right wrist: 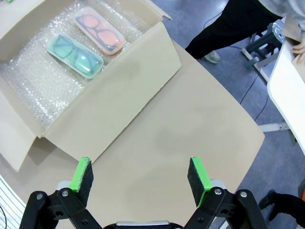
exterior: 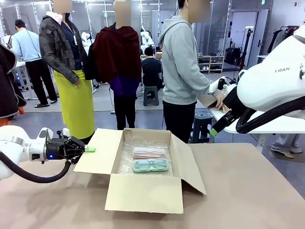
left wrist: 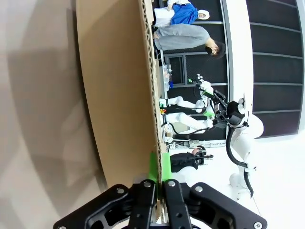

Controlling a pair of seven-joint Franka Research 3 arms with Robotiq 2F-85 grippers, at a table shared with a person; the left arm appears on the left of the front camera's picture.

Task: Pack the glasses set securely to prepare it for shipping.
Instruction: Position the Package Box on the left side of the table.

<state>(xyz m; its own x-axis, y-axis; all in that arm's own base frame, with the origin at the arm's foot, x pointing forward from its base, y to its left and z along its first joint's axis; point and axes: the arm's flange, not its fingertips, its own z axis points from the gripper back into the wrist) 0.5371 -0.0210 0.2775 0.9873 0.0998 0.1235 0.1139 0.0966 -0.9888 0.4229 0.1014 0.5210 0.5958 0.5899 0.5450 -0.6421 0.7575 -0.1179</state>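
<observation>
A brown cardboard box [exterior: 143, 193] stands open on the table, lined with bubble wrap [right wrist: 38, 81]. Inside lie the pale pink glasses case [exterior: 148, 152] [right wrist: 100, 31] and, nearer me, the mint-green case [exterior: 150, 165] [right wrist: 75, 55], side by side. My left gripper [exterior: 88, 149] [left wrist: 159, 168] is shut on the outer edge of the box's left flap [exterior: 97, 150] [left wrist: 119, 95], its green pads pinching the cardboard. My right gripper [exterior: 215, 130] [right wrist: 142, 176] hangs open high above the table's right side, looking down on the right flap [right wrist: 128, 90] with nothing between its fingers.
The box's right flap [exterior: 190, 164] leans outward and the front flap hangs down. Bare tan table [exterior: 248, 191] spreads to the right of the box. A person in a grey hoodie [exterior: 183, 67] stands beyond the far edge, a hand [exterior: 220, 100] on a white side table.
</observation>
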